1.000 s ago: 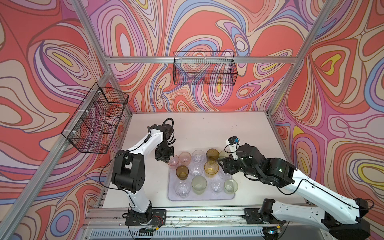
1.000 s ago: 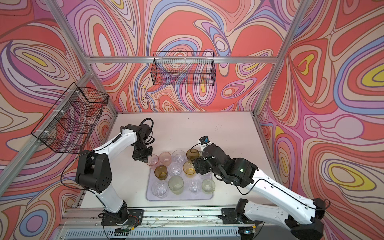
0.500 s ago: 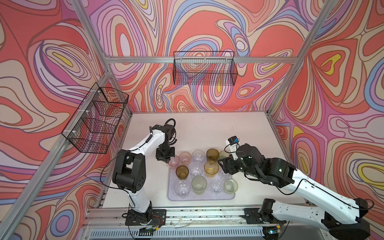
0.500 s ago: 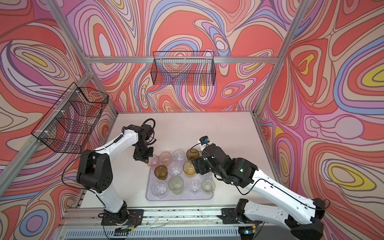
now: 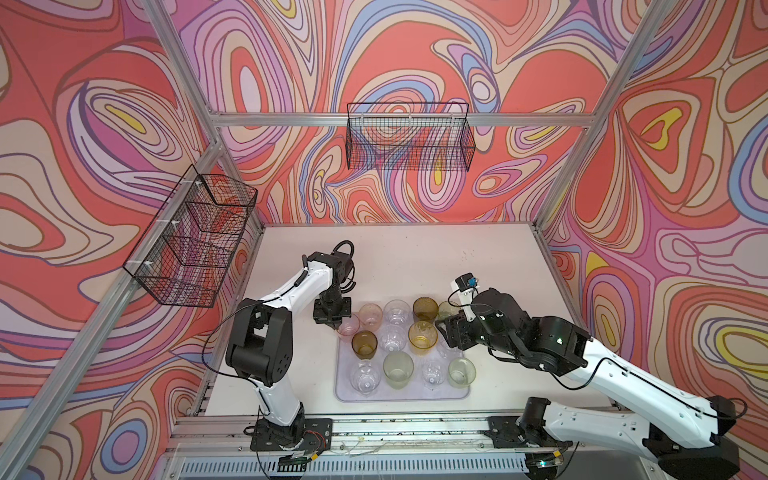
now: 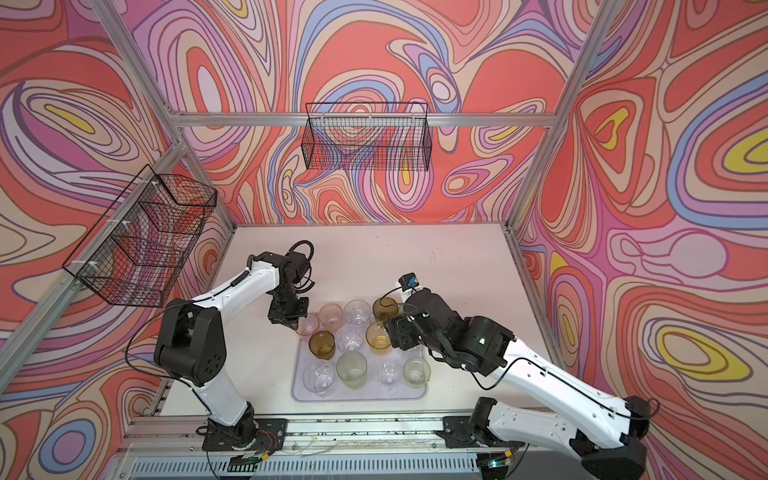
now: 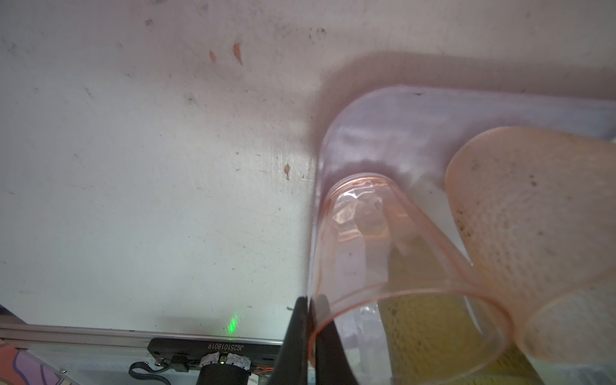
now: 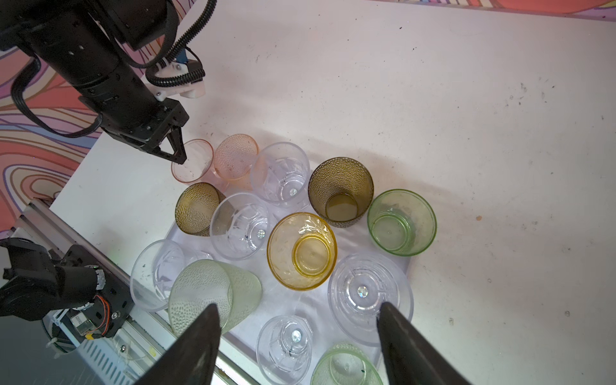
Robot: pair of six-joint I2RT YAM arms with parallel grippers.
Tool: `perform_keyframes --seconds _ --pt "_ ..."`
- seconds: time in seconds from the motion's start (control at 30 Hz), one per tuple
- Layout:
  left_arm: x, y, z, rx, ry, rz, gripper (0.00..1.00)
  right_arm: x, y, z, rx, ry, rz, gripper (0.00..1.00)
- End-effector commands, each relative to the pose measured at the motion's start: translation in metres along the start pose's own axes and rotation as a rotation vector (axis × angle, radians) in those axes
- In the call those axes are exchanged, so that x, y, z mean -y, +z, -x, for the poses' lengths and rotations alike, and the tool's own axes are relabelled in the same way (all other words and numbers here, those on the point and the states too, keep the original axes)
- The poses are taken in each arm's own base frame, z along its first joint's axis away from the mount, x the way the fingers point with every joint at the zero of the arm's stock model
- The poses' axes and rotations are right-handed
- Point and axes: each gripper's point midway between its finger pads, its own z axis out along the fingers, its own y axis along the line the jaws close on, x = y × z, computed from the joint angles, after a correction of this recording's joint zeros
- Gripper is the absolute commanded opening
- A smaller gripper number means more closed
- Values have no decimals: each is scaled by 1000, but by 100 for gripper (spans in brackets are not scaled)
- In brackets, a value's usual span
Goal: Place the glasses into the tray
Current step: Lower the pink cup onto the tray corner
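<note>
Left hand [image 7: 310,303] tight on pink glass [image 7: 383,253] rim, tray [image 7: 400,126] corner, table [image 7: 150,166] alongside.

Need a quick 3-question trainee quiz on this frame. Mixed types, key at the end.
1. True or false: the left gripper is shut on the rim of the smooth pink glass at a corner of the tray.
2. The right gripper is: A) open, holding nothing; B) shut on a glass; C) shut, holding nothing.
3. How many olive-brown glasses show in the right wrist view?

Key: 1 true; 2 A; 3 two.
</note>
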Motion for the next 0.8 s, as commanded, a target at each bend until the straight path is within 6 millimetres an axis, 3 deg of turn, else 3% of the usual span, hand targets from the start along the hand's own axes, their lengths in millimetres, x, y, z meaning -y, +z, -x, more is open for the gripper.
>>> perform_keyframes --seconds 0.0,0.47,0.77 --pt "-4 4 -3 -15 -5 37 0 3 -1 -2 1 8 -7 77" --pt "-6 3 -5 -16 -3 53 8 3 -2 -2 5 8 -7 77" --pt "-5 4 -8 -18 -8 42 17 2 -2 -1 5 6 -3 77"
